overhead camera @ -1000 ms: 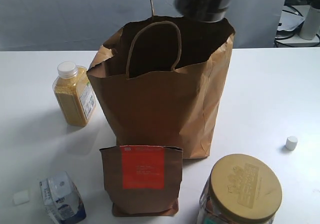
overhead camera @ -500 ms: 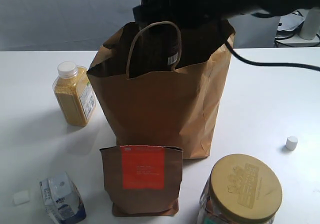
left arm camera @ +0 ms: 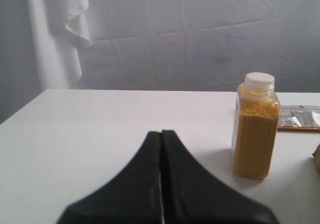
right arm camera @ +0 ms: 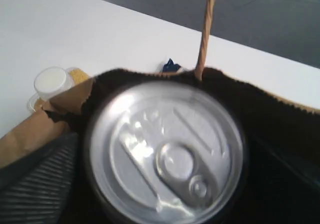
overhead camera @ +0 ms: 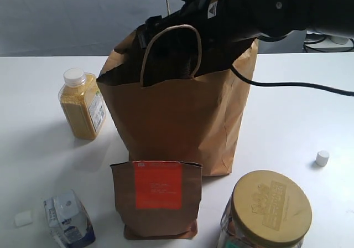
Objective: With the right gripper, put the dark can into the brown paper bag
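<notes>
**Right gripper [overhead camera: 180,37] w/ dark can [right arm camera: 165,154] at bag mouth: lower, then let go**

Right gripper is down in the open top of the brown paper bag [overhead camera: 177,115], pinching the dark can. One ribbed pad lies on each side of the can in the wrist view. The can hangs tilted just inside the rim, pull-tab up. Left gripper [left arm camera: 161,184] is pressed together, idle.

We'd say the drop isn't done yet. Go straight down, approx. centre of the bag, clear of the near handle loop [overhead camera: 142,60]. Release low: thin paper, so a high drop could tip the bag. Then lift straight out w/o snagging the handle or cable.

The bag stands mid-counter, toward the far edge.

Writing, big to small:
- Bag: plain, no print seen.
- Gold-lidded jar [overhead camera: 271,206], near edge, right: embossed emblem, not readable.
- Brown pouch [overhead camera: 157,203], near edge, middle: orange label, text too faint.
- Yellow-grain bottle [overhead camera: 83,107], toward left edge: label too small.
- Small carton [overhead camera: 69,223], near-left corner: print unreadable.
- Can top: bare silver, no lettering we can make out.
- White cap [overhead camera: 322,158], toward right edge: blank.
</notes>
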Controlling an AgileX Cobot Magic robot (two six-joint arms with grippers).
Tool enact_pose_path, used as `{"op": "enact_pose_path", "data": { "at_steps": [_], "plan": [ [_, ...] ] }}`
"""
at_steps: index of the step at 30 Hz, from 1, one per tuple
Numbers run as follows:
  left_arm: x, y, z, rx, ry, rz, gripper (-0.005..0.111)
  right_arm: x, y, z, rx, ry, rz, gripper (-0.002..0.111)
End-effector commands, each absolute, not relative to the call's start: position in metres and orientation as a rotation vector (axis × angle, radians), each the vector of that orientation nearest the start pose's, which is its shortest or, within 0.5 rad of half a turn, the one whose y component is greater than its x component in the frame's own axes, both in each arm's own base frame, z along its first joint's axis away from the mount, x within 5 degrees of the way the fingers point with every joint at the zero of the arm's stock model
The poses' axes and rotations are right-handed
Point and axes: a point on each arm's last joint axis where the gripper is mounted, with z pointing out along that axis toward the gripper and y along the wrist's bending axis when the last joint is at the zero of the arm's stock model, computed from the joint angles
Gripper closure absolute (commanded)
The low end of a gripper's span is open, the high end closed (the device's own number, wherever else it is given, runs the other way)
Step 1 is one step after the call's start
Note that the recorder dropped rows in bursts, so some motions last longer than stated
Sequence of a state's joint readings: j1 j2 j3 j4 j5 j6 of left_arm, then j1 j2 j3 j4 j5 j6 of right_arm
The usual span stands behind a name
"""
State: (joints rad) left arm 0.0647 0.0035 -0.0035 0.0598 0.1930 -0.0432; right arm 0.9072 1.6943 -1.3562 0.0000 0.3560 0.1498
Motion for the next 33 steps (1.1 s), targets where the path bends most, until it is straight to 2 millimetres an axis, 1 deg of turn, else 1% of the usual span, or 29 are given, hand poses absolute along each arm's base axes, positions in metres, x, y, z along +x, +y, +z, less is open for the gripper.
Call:
{"op": "enact_pose_path", "data": {
  "at_steps": [1, 4, 7, 8, 10, 11, 12, 13, 14, 15, 16, 17, 18, 19, 20, 21, 22, 23, 24, 25, 28, 30, 33],
  "plan": [
    [0.056, 0.004, 0.197, -0.045, 1.664, 0.066, 0.107, 0.236, 0.316, 0.314, -0.830, 2.057, 0.624, 0.013],
    [0.056, 0.004, 0.197, -0.045, 1.664, 0.066, 0.107, 0.233, 0.317, 0.313, -0.843, 2.069, 0.620, 0.014],
    [0.056, 0.004, 0.197, -0.045, 1.664, 0.066, 0.107, 0.226, 0.315, 0.321, -0.850, 2.069, 0.628, 0.015],
    [0.056, 0.004, 0.197, -0.045, 1.664, 0.066, 0.107, 0.222, 0.313, 0.324, -0.840, 2.088, 0.642, 0.018],
    [0.056, 0.004, 0.197, -0.045, 1.664, 0.066, 0.107, 0.213, 0.301, 0.345, -0.801, 2.075, 0.678, 0.038],
    [0.056, 0.004, 0.197, -0.045, 1.664, 0.066, 0.107, 0.206, 0.292, 0.362, -0.789, 2.042, 0.695, 0.055],
    [0.056, 0.004, 0.197, -0.045, 1.664, 0.066, 0.107, 0.204, 0.285, 0.371, -0.774, 2.023, 0.702, 0.064],
    [0.056, 0.004, 0.197, -0.045, 1.664, 0.066, 0.107, 0.200, 0.269, 0.388, -0.749, 1.991, 0.694, 0.088],
    [0.056, 0.004, 0.197, -0.045, 1.664, 0.066, 0.107, 0.198, 0.263, 0.395, -0.747, 1.974, 0.683, 0.098],
    [0.056, 0.004, 0.197, -0.045, 1.664, 0.066, 0.107, 0.190, 0.247, 0.411, -0.763, 1.927, 0.631, 0.108],
    [0.056, 0.004, 0.197, -0.045, 1.664, 0.066, 0.107, 0.182, 0.229, 0.425, -0.757, 1.889, 0.572, 0.108],
    [0.056, 0.004, 0.197, -0.045, 1.664, 0.066, 0.107, 0.177, 0.219, 0.430, -0.748, 1.867, 0.542, 0.108],
    [0.056, 0.004, 0.197, -0.045, 1.664, 0.066, 0.107, 0.168, 0.200, 0.436, -0.720, 1.832, 0.514, 0.108],
    [0.056, 0.004, 0.197, -0.045, 1.664, 0.066, 0.107, 0.162, 0.189, 0.438, -0.703, 1.814, 0.518, 0.108],
    [0.056, 0.004, 0.197, -0.045, 1.664, 0.066, 0.107, 0.152, 0.165, 0.441, -0.654, 1.789, 0.525, 0.108],
    [0.056, 0.004, 0.197, -0.045, 1.664, 0.066, 0.107, 0.149, 0.154, 0.438, -0.622, 1.791, 0.528, 0.108],
    [0.056, 0.004, 0.197, -0.045, 1.664, 0.066, 0.107, 0.143, 0.133, 0.431, -0.560, 1.791, 0.529, 0.108],
    [0.056, 0.004, 0.197, -0.045, 1.664, 0.066, 0.107, 0.140, 0.123, 0.427, -0.527, 1.787, 0.521, 0.108],
    [0.056, 0.004, 0.197, -0.045, 1.664, 0.066, 0.107, 0.135, 0.104, 0.416, -0.479, 1.773, 0.481, 0.108],
    [0.056, 0.004, 0.197, -0.045, 1.664, 0.066, 0.107, 0.131, 0.094, 0.411, -0.461, 1.760, 0.458, 0.108],
    [0.056, 0.004, 0.197, -0.045, 1.664, 0.066, 0.107, 0.120, 0.072, 0.398, -0.414, 1.724, 0.392, 0.108],
    [0.056, 0.004, 0.197, -0.045, 1.664, 0.066, 0.107, 0.114, 0.061, 0.386, -0.391, 1.712, 0.348, 0.108],
    [0.056, 0.004, 0.197, -0.045, 1.664, 0.066, 0.107, 0.107, 0.049, 0.359, -0.337, 1.714, 0.322, 0.108]
  ]
}}
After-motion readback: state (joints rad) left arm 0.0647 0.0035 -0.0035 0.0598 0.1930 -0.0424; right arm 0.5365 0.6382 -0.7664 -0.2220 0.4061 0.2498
